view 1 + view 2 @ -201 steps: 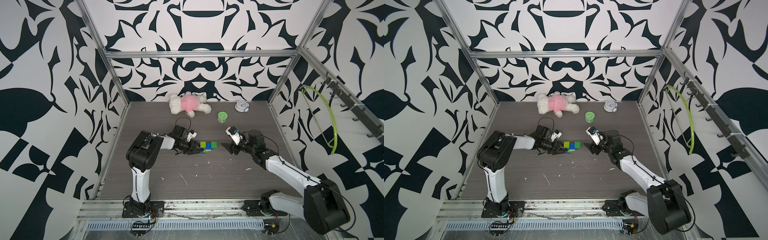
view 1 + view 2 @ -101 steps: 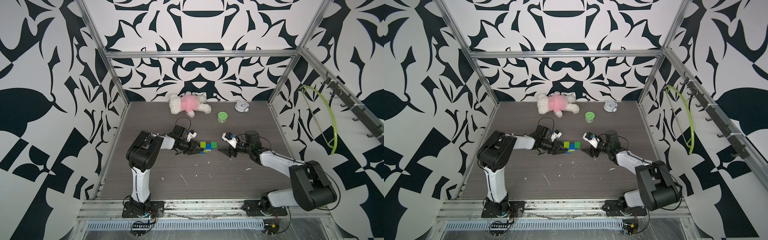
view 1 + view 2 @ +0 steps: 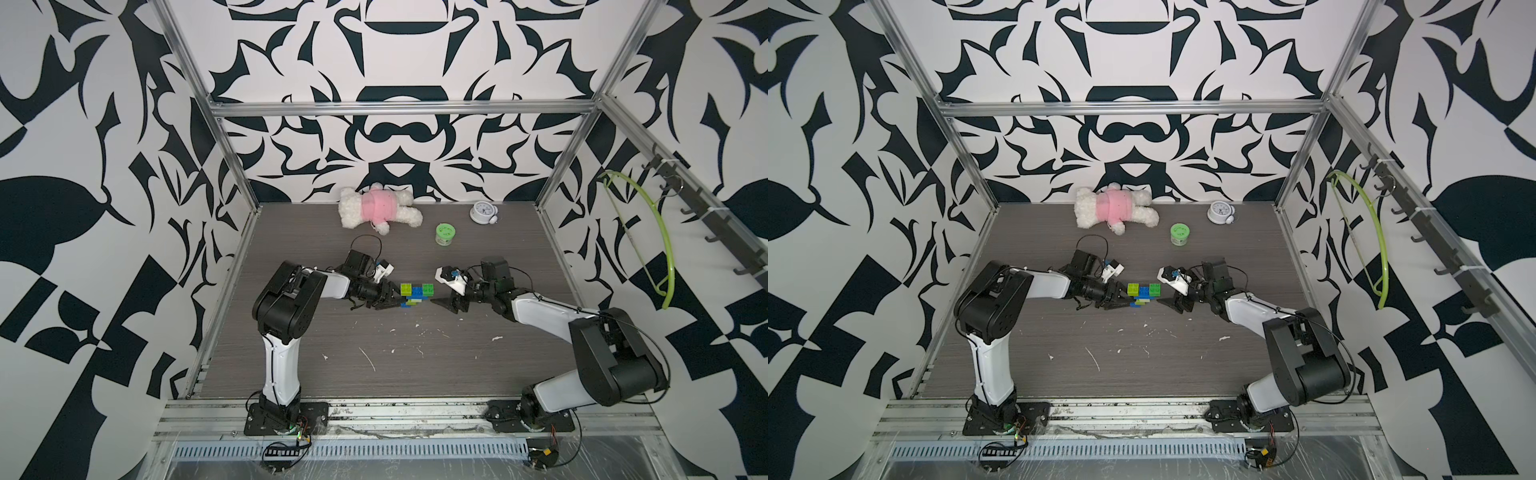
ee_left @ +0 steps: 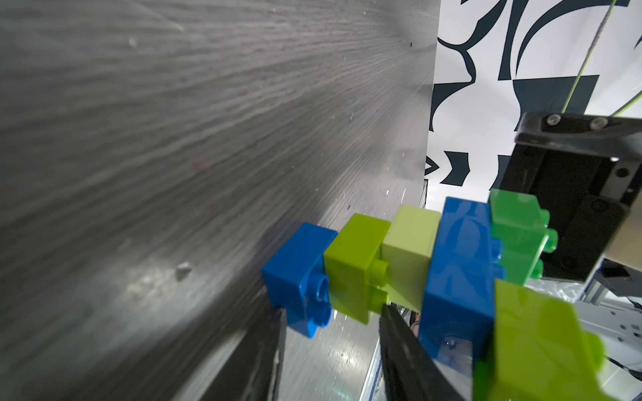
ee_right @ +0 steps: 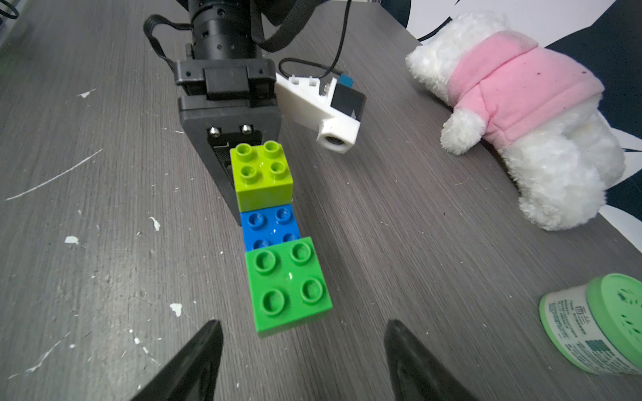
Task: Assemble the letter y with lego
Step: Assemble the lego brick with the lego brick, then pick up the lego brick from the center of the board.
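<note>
Scene: a letter y (image 3: 417,292) built of studded bricks stands, studs up, between two robot arms at the middle of a grey wood-grain table (image 3: 374,365).
Arms of the figure: an upper lime green brick (image 5: 260,177) and a dark green brick (image 5: 288,284) sit on opposite ends of a wide blue brick (image 5: 271,225).
Stem: in the left wrist view, a pale yellow brick (image 4: 410,250), a stem lime green brick (image 4: 351,267) and a small blue brick (image 4: 298,274) step down from the wide blue brick towards the table.
Left gripper (image 4: 330,309): pinches the stem, with one finger at the base of the small blue brick and the other on the stem lime green brick's bare studs.
Right gripper (image 5: 302,323): jaws spread wide and empty, with the tips just short of the dark green brick and not touching it.
Far edge: a plush toy (image 3: 380,208) in pink, a small clock (image 3: 482,212) and a round green tub (image 5: 597,330) lie well apart from the figure.
Writing: the tub's label carries rows of small print, too blurred to read. The clock's dial is too small to read.
Tabletop: white flecks (image 3: 368,359) dot the near half.
</note>
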You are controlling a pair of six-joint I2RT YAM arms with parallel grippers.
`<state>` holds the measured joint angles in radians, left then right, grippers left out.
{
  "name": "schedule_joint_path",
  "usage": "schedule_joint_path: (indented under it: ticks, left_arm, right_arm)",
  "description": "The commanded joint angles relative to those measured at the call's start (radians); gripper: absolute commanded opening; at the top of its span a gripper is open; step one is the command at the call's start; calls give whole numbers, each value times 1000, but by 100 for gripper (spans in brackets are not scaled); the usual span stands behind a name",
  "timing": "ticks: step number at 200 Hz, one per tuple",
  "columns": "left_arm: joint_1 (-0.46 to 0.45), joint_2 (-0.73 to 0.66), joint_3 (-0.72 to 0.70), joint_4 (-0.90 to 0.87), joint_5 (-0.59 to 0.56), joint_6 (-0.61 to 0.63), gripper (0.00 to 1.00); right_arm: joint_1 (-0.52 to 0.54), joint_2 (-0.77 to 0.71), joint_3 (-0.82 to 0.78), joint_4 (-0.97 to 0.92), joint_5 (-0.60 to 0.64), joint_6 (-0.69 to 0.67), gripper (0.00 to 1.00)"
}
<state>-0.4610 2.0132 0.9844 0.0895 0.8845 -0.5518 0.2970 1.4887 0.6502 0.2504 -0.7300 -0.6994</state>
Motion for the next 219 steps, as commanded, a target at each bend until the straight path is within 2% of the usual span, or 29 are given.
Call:
schedule_joint_path:
  ticks: [1, 73, 219]
  left_arm:
    - [7, 127, -69, -230, -341, 18, 46]
    - [7, 128, -68, -231, -344, 19, 46]
    - [8, 134, -67, -232, -343, 19, 46]
  right_arm:
    - [15, 12, 51, -7, 5, -17, 76]
    - [71, 62, 111, -83, 15, -82, 76]
    - [111, 148, 190, -111, 31, -104, 70]
